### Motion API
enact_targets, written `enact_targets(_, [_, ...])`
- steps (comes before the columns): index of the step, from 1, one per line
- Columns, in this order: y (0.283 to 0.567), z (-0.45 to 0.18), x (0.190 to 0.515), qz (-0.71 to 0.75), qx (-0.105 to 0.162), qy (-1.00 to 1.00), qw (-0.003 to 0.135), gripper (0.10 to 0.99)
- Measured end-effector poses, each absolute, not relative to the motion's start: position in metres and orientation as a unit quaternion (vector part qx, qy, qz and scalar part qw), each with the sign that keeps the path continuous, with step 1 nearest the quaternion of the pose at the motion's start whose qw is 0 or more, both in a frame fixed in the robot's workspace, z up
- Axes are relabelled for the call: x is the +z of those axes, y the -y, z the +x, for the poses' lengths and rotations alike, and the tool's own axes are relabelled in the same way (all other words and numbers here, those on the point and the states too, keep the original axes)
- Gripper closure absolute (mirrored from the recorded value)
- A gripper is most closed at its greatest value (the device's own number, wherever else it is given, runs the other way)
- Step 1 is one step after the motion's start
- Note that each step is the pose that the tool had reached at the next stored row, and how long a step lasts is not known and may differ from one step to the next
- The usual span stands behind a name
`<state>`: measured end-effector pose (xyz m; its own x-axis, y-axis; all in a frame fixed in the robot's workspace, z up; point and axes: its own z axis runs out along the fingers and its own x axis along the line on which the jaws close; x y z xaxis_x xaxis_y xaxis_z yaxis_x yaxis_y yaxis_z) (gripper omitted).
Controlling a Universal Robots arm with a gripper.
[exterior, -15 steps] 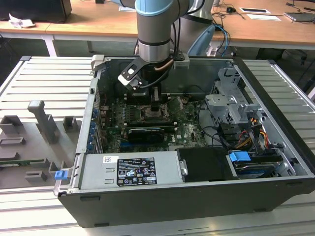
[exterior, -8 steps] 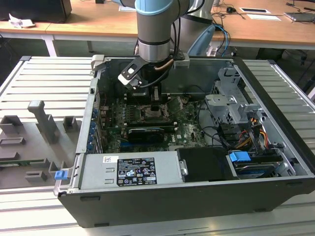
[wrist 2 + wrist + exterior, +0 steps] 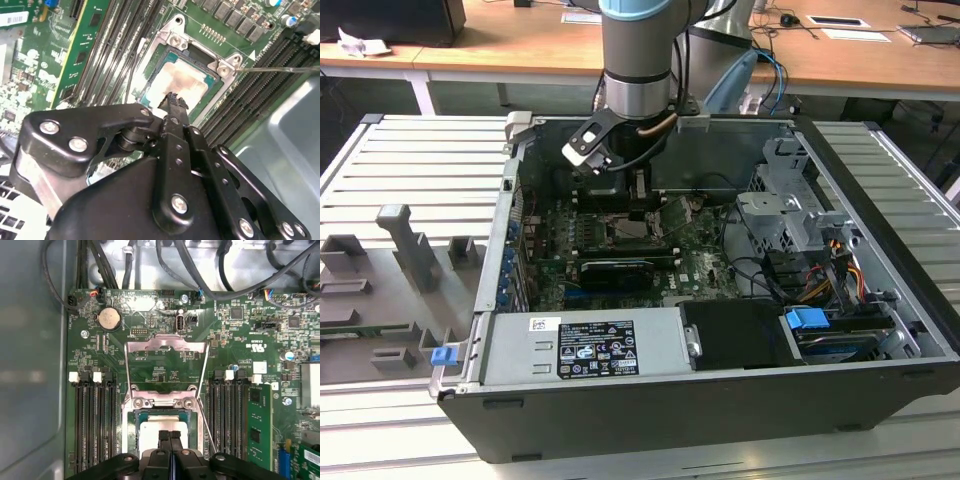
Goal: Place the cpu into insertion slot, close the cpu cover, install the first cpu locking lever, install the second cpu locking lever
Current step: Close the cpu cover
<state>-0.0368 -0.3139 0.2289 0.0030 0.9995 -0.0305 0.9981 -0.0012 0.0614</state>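
The cpu (image 3: 150, 431) with its pale silver top lies flat in the insertion slot (image 3: 136, 416) on the green motherboard (image 3: 705, 262); the second wrist view shows the cpu (image 3: 181, 80) there as well. The cpu cover (image 3: 165, 346), a thin silver frame, stands flipped open behind the slot. My gripper (image 3: 170, 436) is shut with nothing between its fingers, its tips just over the chip's near edge. Its tip (image 3: 173, 98) reaches the chip's top. In the exterior view the gripper (image 3: 638, 207) is deep in the case. A thin wire lever (image 3: 206, 427) angles up beside the slot.
Black memory slots (image 3: 97, 420) flank the socket on both sides. A coin battery (image 3: 109, 318) and cables (image 3: 210, 275) lie beyond the cover. A long black card (image 3: 615, 270), the power supply (image 3: 585, 340) and a drive cage (image 3: 790, 215) crowd the open case.
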Motion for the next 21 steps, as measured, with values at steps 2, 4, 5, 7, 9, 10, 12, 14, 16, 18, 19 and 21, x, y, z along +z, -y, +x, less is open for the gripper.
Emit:
enact_targets(2, [0.314,-0.037,0.236,0.707,0.011,-0.706,0.032,0.98])
enact_targets(4, [0.314,-0.037,0.241,0.707,0.011,-0.706,0.032,0.98])
enact_targets(5, [0.314,-0.037,0.246,0.707,0.011,-0.706,0.032,0.98])
enact_targets(7, [0.314,-0.037,0.255,0.707,0.011,-0.706,0.031,0.98])
enact_targets(9, [0.314,-0.037,0.264,0.707,0.01,-0.706,0.031,0.98])
enact_targets(10, [0.314,-0.037,0.265,0.707,0.009,-0.706,0.03,0.98])
enact_targets(12, [0.314,-0.032,0.266,0.708,0.009,-0.706,0.03,0.98])
enact_targets(14, [0.314,-0.028,0.266,0.707,0.009,-0.706,0.03,0.98])
enact_targets(16, [0.314,-0.025,0.266,0.708,0.009,-0.706,0.03,0.98])
enact_targets(18, [0.314,-0.023,0.266,0.708,0.009,-0.706,0.03,0.98])
enact_targets(19, [0.314,-0.022,0.266,0.708,0.009,-0.706,0.03,0.98])
enact_targets(21, [0.314,-0.019,0.266,0.707,0.009,-0.706,0.03,0.98])
